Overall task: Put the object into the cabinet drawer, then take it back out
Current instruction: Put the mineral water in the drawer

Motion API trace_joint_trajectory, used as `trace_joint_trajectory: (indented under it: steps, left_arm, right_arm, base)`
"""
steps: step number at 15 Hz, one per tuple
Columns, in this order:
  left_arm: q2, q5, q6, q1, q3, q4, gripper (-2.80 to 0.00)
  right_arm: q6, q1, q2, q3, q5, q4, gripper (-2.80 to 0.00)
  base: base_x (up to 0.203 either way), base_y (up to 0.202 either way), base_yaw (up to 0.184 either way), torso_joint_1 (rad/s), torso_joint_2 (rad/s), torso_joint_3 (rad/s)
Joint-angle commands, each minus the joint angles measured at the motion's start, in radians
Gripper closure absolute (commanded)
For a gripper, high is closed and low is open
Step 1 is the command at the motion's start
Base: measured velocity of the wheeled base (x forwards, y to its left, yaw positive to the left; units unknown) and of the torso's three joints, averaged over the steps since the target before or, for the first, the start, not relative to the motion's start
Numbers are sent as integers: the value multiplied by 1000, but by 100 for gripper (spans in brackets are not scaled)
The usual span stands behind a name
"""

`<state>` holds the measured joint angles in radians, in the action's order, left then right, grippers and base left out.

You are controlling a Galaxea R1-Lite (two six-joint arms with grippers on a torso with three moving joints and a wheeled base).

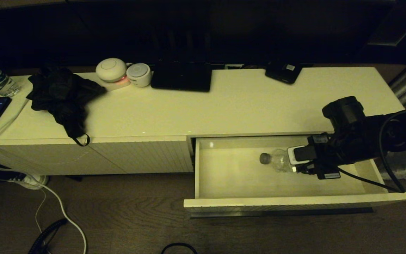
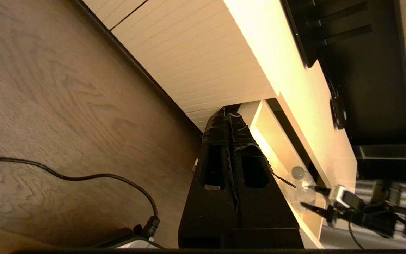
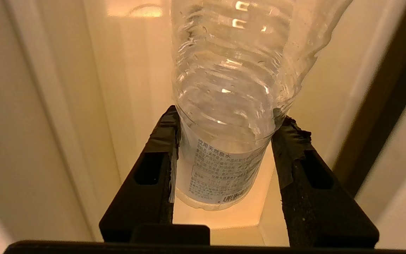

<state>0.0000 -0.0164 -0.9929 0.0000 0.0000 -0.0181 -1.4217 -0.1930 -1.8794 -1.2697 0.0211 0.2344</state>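
Where drawer [image 1: 294,201] gapes, right hand [image 1: 296,159] clasping bottle [image 1: 277,160]

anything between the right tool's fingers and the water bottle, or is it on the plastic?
Nothing between them. In the right wrist view both fingers of the right tool press straight on the water bottle at its labelled end, inside the open drawer.
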Motion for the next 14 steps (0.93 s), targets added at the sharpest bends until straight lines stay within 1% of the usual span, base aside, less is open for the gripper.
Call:
trace_joint_trajectory:
  steps: [1, 5, 8, 9, 11, 14]
  left_arm:
    - [-2, 0, -6, 0, 0, 0, 0]
    - [-2, 0, -6, 0, 0, 0, 0]
    - [-2, 0, -6, 0, 0, 0, 0]
    - [-2, 0, -6, 0, 0, 0, 0]
    - [-2, 0, -6, 0, 0, 0, 0]
    - [-2, 0, -6, 0, 0, 0, 0]
  right_arm:
    - [-9, 0, -56, -17, -2, 2, 0]
    - [-8, 0, -92, -21, -4, -4, 0]
    - [-3, 0, -101, -50, -3, -8, 0]
    - [5, -1, -97, -53, -3, -9, -280]
    - [24, -2, -86, -48, -3, -4, -280]
    - [27, -2, -50, -42, -2, -3, -280]
  base:
    - [0, 0, 0, 0, 0, 0]
    - [0, 0, 0, 0, 0, 0]
    - [0, 0, 0, 0, 0, 0]
    - [0, 0, 0, 0, 0, 0]
    - [0, 0, 0, 0, 0, 0]
    - [0, 0, 0, 0, 0, 0]
